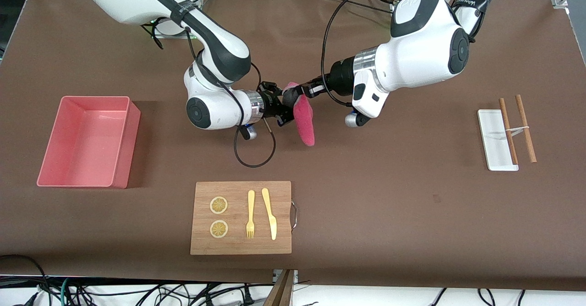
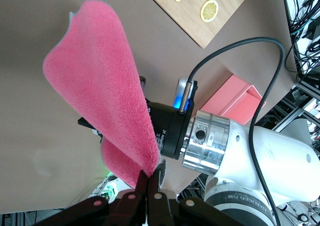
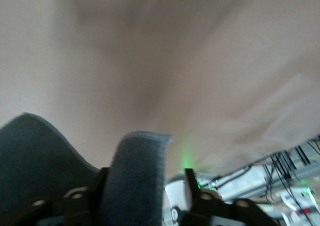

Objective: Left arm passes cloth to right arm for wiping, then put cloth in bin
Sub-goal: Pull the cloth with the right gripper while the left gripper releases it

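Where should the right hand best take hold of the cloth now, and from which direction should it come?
Probably the hanging lower part of the cloth, well below the left hand that pinches it. There it hangs loose, while the top is pinched. The right hand best comes slanting down from the right arm's end; a fold already sits between its fingers.

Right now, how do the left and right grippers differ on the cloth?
The left gripper has its jaws shut on the cloth's edge; the right gripper's jaws stand apart around a grey fold, not clamped. The left gripper comes in from the left arm's end of the table, the right gripper from the right arm's. Both are mid-air over bare table.
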You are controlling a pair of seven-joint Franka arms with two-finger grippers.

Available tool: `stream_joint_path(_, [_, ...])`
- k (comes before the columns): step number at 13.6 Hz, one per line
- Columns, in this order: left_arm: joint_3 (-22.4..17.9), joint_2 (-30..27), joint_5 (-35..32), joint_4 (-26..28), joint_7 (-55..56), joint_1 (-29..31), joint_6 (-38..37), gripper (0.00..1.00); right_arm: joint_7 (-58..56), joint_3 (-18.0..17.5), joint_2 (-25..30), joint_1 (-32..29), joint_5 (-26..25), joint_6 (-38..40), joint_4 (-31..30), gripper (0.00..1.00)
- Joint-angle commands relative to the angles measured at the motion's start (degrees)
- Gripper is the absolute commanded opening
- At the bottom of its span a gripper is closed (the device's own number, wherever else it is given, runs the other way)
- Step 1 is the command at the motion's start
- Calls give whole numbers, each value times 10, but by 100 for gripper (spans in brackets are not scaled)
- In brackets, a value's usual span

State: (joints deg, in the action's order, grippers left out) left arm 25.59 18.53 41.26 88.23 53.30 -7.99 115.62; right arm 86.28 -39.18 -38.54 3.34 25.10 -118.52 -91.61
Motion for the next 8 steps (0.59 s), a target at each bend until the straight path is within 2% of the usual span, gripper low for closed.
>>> stream_joint_path(1, [-4, 7, 13, -15, 5, -5, 0, 0, 10, -6, 7, -7, 31, 15, -8, 0])
stream_joint_path(8, [-4, 6, 13, -15, 6, -5, 0, 0, -27, 9, 8, -10, 23, 15, 6, 0])
